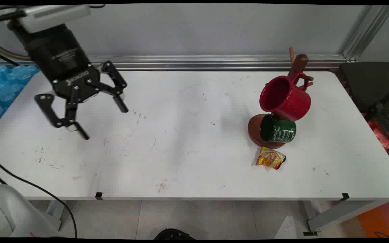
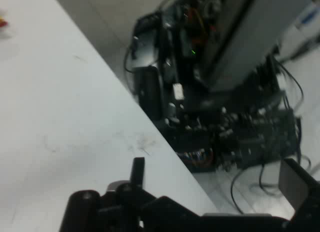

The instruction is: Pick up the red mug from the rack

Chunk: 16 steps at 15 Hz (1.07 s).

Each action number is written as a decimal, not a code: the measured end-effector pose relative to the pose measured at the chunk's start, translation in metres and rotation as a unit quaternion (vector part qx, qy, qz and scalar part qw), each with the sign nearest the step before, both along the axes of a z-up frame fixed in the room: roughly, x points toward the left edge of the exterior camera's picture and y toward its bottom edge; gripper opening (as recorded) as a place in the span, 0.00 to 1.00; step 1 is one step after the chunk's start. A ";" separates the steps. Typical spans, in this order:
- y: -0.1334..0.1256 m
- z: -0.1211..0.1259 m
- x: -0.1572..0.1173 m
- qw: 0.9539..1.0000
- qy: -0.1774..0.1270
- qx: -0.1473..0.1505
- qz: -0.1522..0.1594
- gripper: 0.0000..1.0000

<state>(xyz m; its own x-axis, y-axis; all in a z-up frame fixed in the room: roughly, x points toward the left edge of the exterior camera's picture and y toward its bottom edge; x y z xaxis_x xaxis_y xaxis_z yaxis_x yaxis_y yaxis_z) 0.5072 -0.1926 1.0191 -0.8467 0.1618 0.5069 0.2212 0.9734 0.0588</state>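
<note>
At upper left of the main view your gripper (image 1: 102, 122) hangs above the bare white table (image 1: 187, 141), fingers spread wide, holding and touching nothing. Move your eye to the right: well apart from it, a red mug (image 1: 285, 98) and a green mug (image 1: 278, 129) hang on a brown wooden stand (image 1: 299, 65); both look stiff, smooth and breakable, best taken by rim or handle. Just below them lies a yellow snack packet (image 1: 270, 159), light and crinkly.
</note>
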 end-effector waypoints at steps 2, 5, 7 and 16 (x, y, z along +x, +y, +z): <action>-0.004 0.001 -0.007 0.999 0.011 0.007 0.049 1.00; -0.010 0.001 -0.021 0.992 0.027 0.024 0.119 1.00; -0.013 0.001 -0.030 0.987 0.037 0.032 0.154 1.00; -0.036 -0.002 -0.095 0.941 0.090 0.070 0.320 1.00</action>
